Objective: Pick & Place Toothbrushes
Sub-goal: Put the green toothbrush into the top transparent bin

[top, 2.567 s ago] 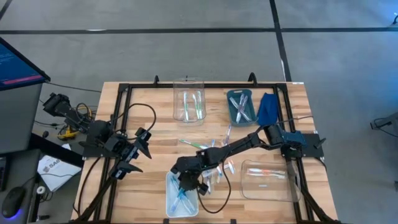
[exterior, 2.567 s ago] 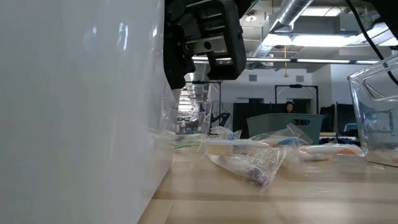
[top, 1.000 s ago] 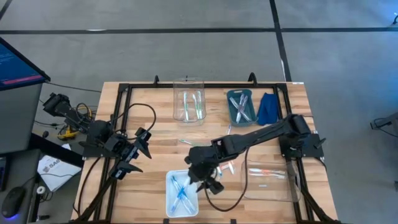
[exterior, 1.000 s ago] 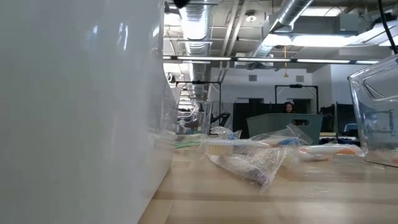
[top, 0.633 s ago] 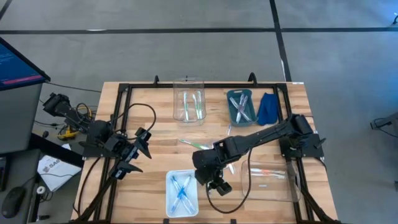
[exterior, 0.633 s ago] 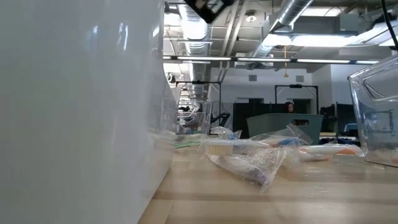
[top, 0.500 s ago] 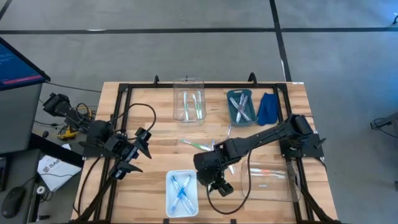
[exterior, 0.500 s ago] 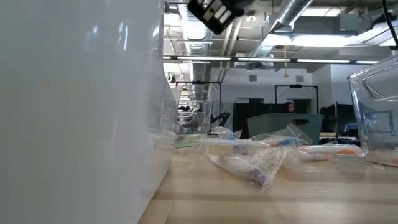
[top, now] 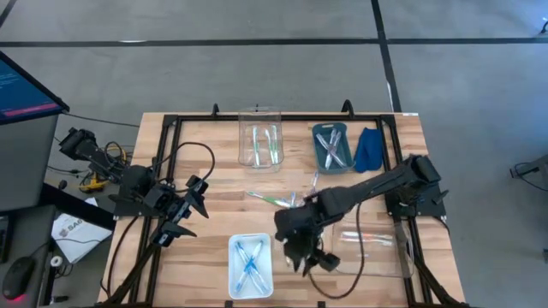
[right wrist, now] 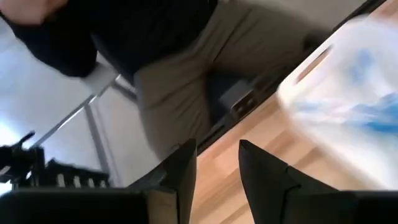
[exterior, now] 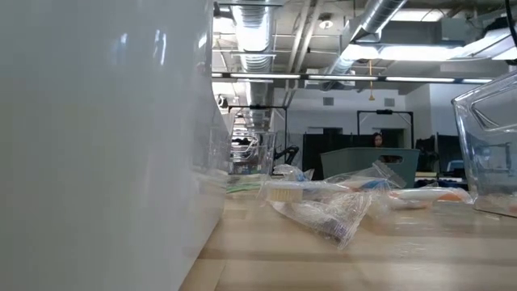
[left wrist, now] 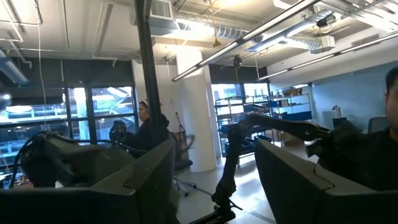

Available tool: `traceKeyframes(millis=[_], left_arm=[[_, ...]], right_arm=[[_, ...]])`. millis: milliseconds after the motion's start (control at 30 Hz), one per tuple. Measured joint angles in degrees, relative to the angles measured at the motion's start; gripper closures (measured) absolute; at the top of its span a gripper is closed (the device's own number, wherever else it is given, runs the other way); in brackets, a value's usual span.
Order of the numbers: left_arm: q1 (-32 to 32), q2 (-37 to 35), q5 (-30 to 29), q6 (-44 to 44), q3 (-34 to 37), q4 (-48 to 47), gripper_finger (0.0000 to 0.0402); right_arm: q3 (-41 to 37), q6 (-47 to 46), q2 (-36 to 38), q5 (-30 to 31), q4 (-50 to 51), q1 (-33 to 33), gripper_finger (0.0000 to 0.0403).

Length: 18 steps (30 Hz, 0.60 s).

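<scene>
My left gripper [top: 190,208] waits at the table's left side, fingers spread and empty. Moving right, the white tray [top: 251,266] at the near edge holds blue toothbrushes [top: 249,257]. Just beside it hangs my right gripper [top: 310,259]; its wrist view shows the two fingers [right wrist: 261,177] standing apart with nothing between them, tilted toward the table's near edge with the tray off to one side. Behind it, loose toothbrushes [top: 287,200] lie scattered mid-table, some hidden under the arm. Farther back sit a clear container [top: 259,137] with green ones and a teal tray [top: 332,146]; a clear bin [top: 372,248] stands at the near right. I judge I'm between drops: the next move calls for swinging back over the loose pile, picking one brush and lining the fingers across its handle.
</scene>
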<state>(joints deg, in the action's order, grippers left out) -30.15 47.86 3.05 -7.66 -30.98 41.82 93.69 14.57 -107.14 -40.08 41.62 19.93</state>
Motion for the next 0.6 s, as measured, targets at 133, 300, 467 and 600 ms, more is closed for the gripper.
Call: traceKeyframes(millis=[133, 300, 467, 600], left_arm=[[0.0, 0.0, 0.0, 0.0, 0.0, 0.0, 0.0183], [0.01, 0.0, 0.0, 0.02, -0.01, -0.16, 0.0183], [0.02, 0.0, -0.02, -0.12, 0.0, -0.21, 0.0183], [0.01, 0.0, -1.38, -0.98, 0.0, -0.19, 0.0183]], right_arm=[[-4.55, -2.58, 4.81, 1.87, -6.28, -1.7, 0.0289], [-14.56, -7.44, 13.71, 11.02, -18.55, -3.72, 0.0289], [-23.99, -12.77, 22.0, 21.66, -30.06, -6.24, 0.0289], [-28.81, -16.78, 25.49, 30.7, -40.61, -7.09, 0.0289]])
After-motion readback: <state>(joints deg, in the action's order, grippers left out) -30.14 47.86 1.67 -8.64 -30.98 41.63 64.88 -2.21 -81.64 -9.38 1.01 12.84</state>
